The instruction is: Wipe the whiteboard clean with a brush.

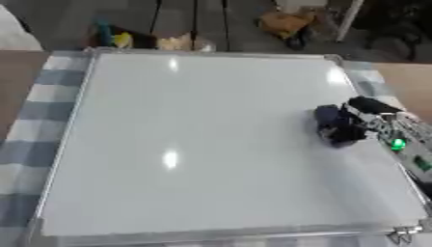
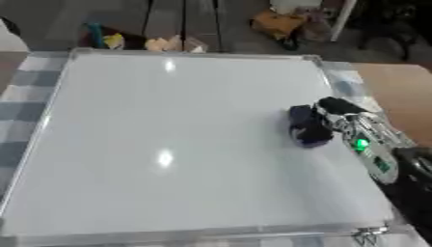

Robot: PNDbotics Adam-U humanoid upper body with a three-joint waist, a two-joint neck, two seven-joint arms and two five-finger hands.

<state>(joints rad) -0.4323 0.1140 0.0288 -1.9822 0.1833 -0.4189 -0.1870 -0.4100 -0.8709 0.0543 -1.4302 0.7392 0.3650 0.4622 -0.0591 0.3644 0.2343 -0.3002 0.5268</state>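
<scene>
A large whiteboard (image 1: 194, 140) in a silver frame is laid flat on a blue-and-white checked cloth (image 1: 38, 116), which covers a brown table (image 1: 17, 82). The board's surface is seen blank and white, with only glare spots on it. The right hand (image 2: 333, 118) is brought in from the whiteboard's right edge, and a green light (image 2: 361, 143) is lit on its wrist. Its fingers are curled round a dark eraser brush (image 2: 305, 128), which is pressed flat onto the whiteboard near that right edge, about halfway between the board's far and near sides. Beyond the whiteboard's far edge, clutter in yellow and orange is seen on the floor.
</scene>
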